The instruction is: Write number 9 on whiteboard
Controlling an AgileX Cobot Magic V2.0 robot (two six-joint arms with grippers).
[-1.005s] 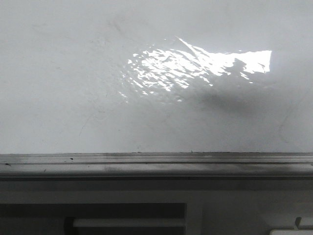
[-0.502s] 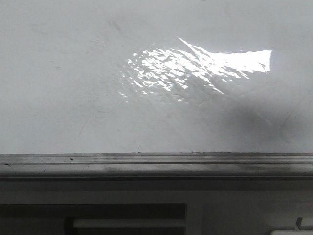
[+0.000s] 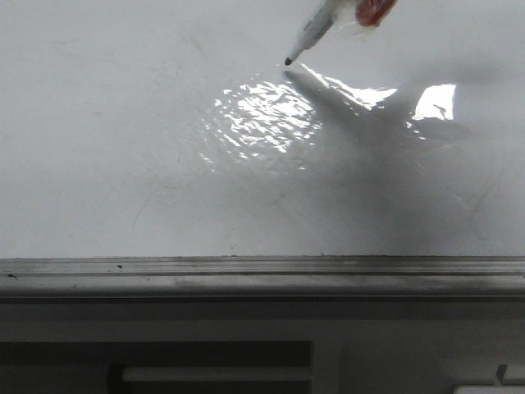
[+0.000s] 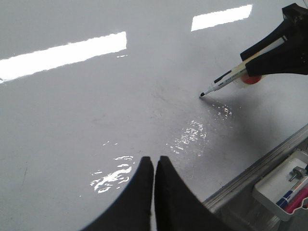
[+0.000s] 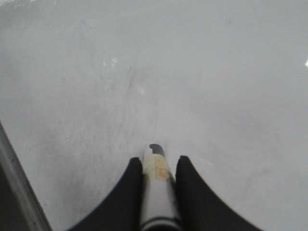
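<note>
The whiteboard (image 3: 123,164) lies flat, glossy white with faint smudges; no black drawing of the number 9 shows on it. A white marker (image 3: 313,31) with a black tip and red tape enters the front view from the top right. Its tip is at or just above the board. My right gripper (image 5: 159,161) is shut on the marker (image 5: 156,192); it also shows in the left wrist view (image 4: 243,62), holding the marker (image 4: 224,82) slanted. My left gripper (image 4: 154,160) is shut and empty above the board (image 4: 96,96).
A grey metal rail (image 3: 262,267) runs along the board's near edge, with a dark grey slotted panel (image 3: 164,353) beyond it toward me. A small white tray (image 4: 284,185) holding pens sits past the rail (image 4: 260,166).
The marker has come into the front view from the top right, tip down toward the board. Its shadow now covers part of the bright glare patch.
</note>
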